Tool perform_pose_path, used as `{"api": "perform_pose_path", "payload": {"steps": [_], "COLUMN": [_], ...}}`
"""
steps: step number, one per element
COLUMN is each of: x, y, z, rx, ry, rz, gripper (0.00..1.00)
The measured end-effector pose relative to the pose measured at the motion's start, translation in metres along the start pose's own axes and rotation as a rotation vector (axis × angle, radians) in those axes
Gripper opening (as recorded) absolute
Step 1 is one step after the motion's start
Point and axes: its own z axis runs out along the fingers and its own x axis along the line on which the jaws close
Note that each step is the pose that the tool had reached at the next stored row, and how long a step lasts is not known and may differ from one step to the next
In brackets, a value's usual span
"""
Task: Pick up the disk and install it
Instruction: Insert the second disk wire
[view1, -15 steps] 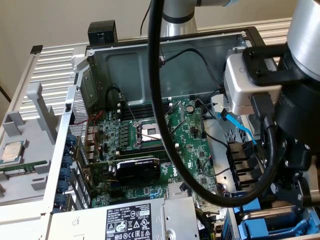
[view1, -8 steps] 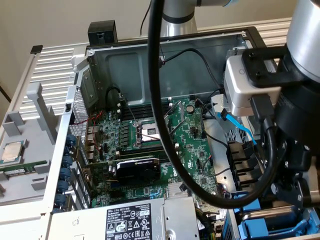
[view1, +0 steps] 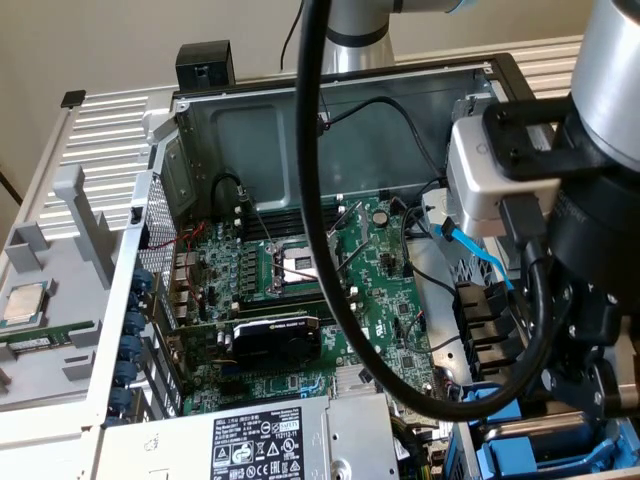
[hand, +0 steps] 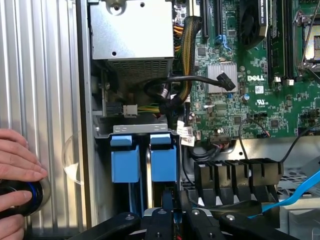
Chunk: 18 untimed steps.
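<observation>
the robot arm reaches down into an open computer case (view1: 300, 80) at the exterior view's right, its wrist and a thick black cable (view1: 320, 250) standing in front of the green motherboard (view1: 370, 290). in the wrist view the gripper (hand: 172, 217) sits at the drive bay, its black fingers (hand: 167, 200) drawn close together over the slot, and they seem to pinch the top edge of the disk (hand: 164, 157), though the contact itself is hidden by the finger links, so i can't be sure of the hold. the disk stands on edge in the bay, only its blue carrier frame facing the camera, and just beside it is a second blue carrier (hand: 125, 159) in the neighbouring slot; both sit under the metal bracket (hand: 137, 131) below the power supply (hand: 132, 30). a row of black plastic clips (hand: 235, 175) lies beside the bay, with a light blue data cable (hand: 295, 195) crossing near them. a person's hand (hand: 17, 172) rests on the ribbed metal surface (hand: 45, 75) outside the case, fingers on a black round knob (hand: 22, 197). in the exterior view a black graphics card (view1: 275, 340) lies across the board, and a small silver processor chip (view1: 25, 303) rests in a grey tray (view1: 50, 300) at that view's left.
</observation>
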Motion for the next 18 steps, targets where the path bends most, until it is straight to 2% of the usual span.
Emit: {"api": "perform_pose_path", "payload": {"steps": [14,16,17,18], "x": [0.0000,0.0000,0.0000,0.0000], "y": [-0.0002,-0.0002,-0.0002,0.0000], "z": [0.0012,0.0010,0.0004,-0.0004], "rx": [0.0013,0.0008,0.0008,0.0008], "ry": [-0.0008,-0.0009,-0.0007,-0.0006], "rz": [0.000,0.000,0.000,0.000], "gripper": [0.16,0.18,0.24,0.24]}}
